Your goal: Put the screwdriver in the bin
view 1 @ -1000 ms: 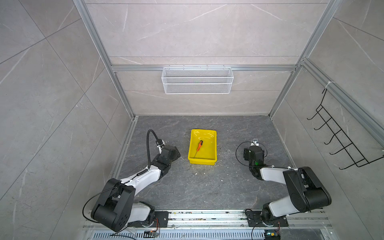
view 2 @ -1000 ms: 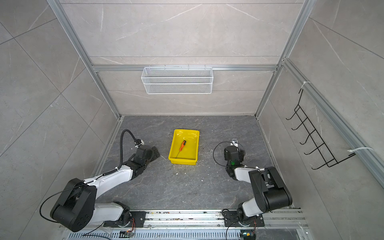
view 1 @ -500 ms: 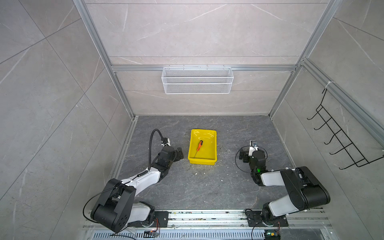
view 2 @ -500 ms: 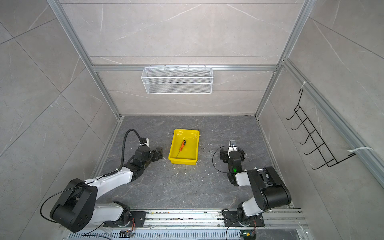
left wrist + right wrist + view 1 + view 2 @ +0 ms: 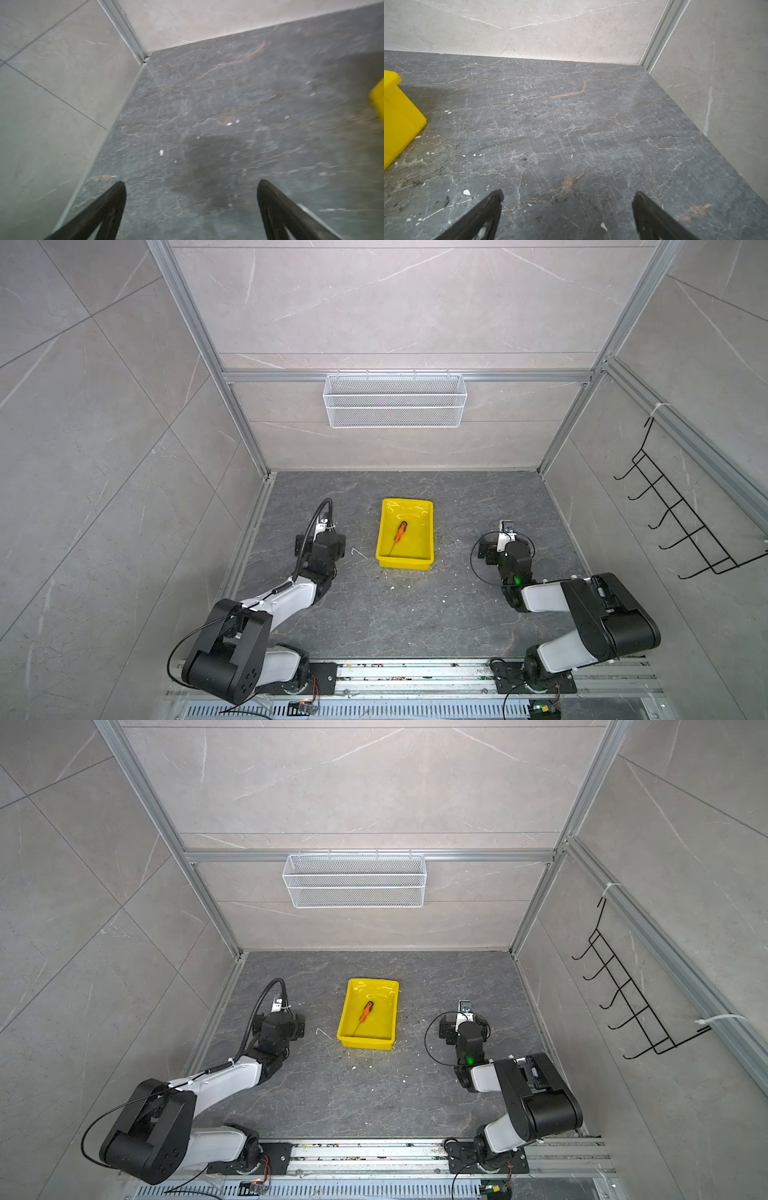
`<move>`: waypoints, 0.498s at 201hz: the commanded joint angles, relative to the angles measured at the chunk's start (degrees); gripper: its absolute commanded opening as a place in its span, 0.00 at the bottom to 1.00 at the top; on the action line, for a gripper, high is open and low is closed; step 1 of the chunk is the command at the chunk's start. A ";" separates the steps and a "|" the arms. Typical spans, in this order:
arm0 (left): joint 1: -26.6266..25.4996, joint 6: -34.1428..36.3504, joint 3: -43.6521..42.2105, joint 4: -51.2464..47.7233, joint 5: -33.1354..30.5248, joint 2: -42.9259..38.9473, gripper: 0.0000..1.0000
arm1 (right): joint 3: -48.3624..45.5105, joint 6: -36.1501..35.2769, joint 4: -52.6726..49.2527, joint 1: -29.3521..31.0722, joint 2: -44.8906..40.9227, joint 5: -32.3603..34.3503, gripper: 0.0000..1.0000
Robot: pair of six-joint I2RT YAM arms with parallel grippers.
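1. The counter (image 5: 415,614) is a dark grey veined slab between pale tiled walls, and I see it in both top views.
2. The left arm (image 5: 286,599) and right arm (image 5: 548,597) reach in from the front rail (image 5: 415,672). One is on each side of the bin, and both are low over the counter.
3. A white wire mesh basket (image 5: 395,402) hangs on the back wall, well above the counter. A black wire hook rack (image 5: 681,522) hangs on the right-hand wall. Neither is near the arms.
4. The bin (image 5: 419,510) is glossy yellow and sits mid-counter between the two arms. A corner of it (image 5: 378,99) shows in the left wrist view, and one side wall (image 5: 398,116) shows in the right wrist view.
5. The left fingers (image 5: 108,207) are spread wide. Only bare counter shows between them, and they hold nothing.
6. The right fingers (image 5: 483,214) are spread just as wide over bare counter, and they hold nothing either.
7. The screwdriver (image 5: 397,540) lies flat inside the bin, slanted, with its orange handle toward the back wall and its dark tip toward the front wall of the bin. Both top views show it (image 5: 363,1018). It is well apart from both sets of fingers, with the bin's side walls between it and them.
8. White crumbs (image 5: 392,587) are scattered on the counter in front of the bin.
9. A small circuit board (image 5: 305,707) sits by the rail, and any marking on it is too small for me to read.
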 commanded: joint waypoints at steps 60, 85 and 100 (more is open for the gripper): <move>9.51 0.00 -2.07 12.50 6.50 2.93 1.00 | 1.03 -0.51 0.69 -0.21 -0.01 -0.62 0.99; 9.33 -0.56 -4.67 14.43 7.14 0.61 1.00 | 1.03 -0.52 0.67 -0.27 -0.01 -0.58 0.99; 9.43 -0.27 -7.14 17.07 8.57 -1.26 1.00 | 1.04 -0.49 0.74 -0.28 -0.01 -0.71 0.99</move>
